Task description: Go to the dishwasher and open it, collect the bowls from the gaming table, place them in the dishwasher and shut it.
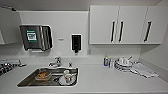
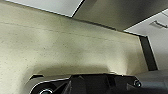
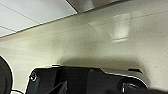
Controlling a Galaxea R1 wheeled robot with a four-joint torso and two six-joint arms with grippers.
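White kitchen worktop point(image 1: 105, 77) spreads below the head camera, under white wall cabinets point(image 1: 125, 24) with black handles. Neither wrist view makes out its gripper's fingers, so whether either claw is spread or closed, or has hold of anything, cannot be told; both look onto speckled pale floor point(image 2: 62, 47). Farther out, a steel sink point(image 1: 48, 77) holds dishes, with a tap point(image 1: 57, 61) behind. Stacked plates point(image 1: 123, 64) and a folded cloth point(image 1: 144, 70) lie at the right. A steel front, likely the dishwasher's, can be made out at the top of the left wrist view.
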